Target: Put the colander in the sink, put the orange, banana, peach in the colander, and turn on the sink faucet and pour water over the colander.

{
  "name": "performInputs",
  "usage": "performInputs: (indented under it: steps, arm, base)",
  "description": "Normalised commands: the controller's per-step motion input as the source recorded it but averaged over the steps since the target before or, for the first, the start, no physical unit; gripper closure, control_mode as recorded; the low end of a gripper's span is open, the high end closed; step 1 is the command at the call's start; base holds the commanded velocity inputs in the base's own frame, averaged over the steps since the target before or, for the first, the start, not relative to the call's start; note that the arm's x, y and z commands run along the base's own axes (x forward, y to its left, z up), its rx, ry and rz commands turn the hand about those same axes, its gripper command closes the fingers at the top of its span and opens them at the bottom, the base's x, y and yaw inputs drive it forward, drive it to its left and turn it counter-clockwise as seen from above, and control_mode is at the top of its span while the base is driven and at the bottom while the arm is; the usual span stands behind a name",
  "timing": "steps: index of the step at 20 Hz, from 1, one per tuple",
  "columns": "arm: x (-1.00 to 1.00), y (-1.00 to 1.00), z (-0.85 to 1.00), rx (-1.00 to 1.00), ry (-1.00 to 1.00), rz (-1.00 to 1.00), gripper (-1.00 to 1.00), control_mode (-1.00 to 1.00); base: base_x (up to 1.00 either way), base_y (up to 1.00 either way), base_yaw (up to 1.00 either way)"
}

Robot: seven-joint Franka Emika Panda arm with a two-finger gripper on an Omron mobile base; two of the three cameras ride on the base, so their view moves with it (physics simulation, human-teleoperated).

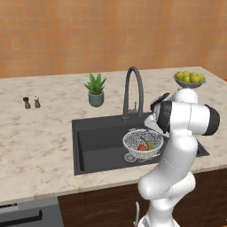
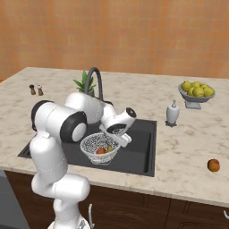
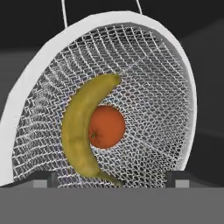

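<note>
The end effector [image 3: 112, 177] hovers just above the silvery wire-mesh colander [image 2: 100, 148], its dark fingertips [image 3: 43, 178] spread wide with nothing between them. The colander stands in the large dark grey rectangular sink [image 1: 95, 142], towards its right end, holding a curved yellow banana [image 3: 78, 131] that lies against a round orange-red fruit [image 3: 106, 127]. That fruit is the orange, not the peach. Another round orange fruit [image 2: 214, 165] lies near the worktop's front right edge, where a clumsy grasp could roll it off. A wide arm swing could also clip the tall dark gooseneck faucet [image 1: 133, 91] behind the sink. No readable writing or labels show.
</note>
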Motion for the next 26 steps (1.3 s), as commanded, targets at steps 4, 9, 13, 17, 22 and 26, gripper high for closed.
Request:
performInputs:
  steps: [4, 9, 13, 17, 22, 26]
  arm:
    - [-0.37, -0.96, 0.54, 0.0, -0.01, -0.01, -1.0, -1.0]
    - [-0.47, -1.0, 0.76, 0.0, 0.03, -0.06, -1.0, -1.0]
    - [-0.63, -0.77, 0.57, -0.05, 0.09, -0.19, -1.0, -1.0]
    - [-0.91, -0.73, 0.51, -0.06, 0.01, -0.18, -1.0, -1.0]
    - [-0.84, -0.86, 0.54, -0.06, 0.08, -0.17, -1.0, -1.0]
    - [-0.79, -0.91, 0.51, -0.06, 0.13, -0.17, -1.0, -1.0]
  base:
    - [0.0, 0.0, 0.0]
    - [0.0, 0.0, 0.0]
    - [0.0, 0.0, 0.0]
    - [0.0, 0.0, 0.0]
    - [0.0, 0.0, 0.0]
    - [0.0, 0.0, 0.0]
